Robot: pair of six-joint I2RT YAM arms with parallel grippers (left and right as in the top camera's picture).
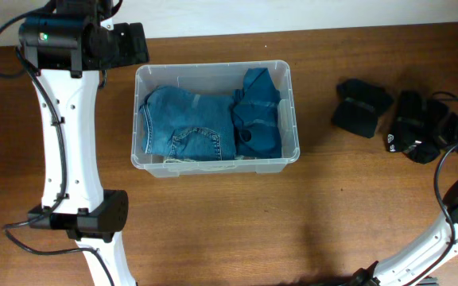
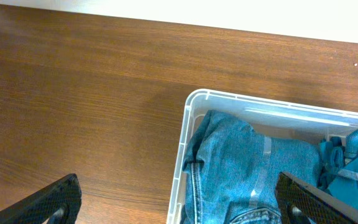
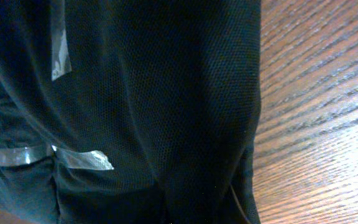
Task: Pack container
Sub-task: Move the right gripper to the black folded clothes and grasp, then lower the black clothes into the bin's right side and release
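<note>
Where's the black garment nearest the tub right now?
Overhead view: the black garment lies on the table to the right of the tub, clear of it, with a second black bundle just beyond it farther right.

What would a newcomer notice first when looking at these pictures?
First, the clear container at the middle of the wooden table, holding folded blue jeans and a darker blue garment. To its right lie a black garment and, farther out, a second black garment.

Denim clothes point(image 1: 188, 127) across most of container point(image 1: 213, 67)
</note>
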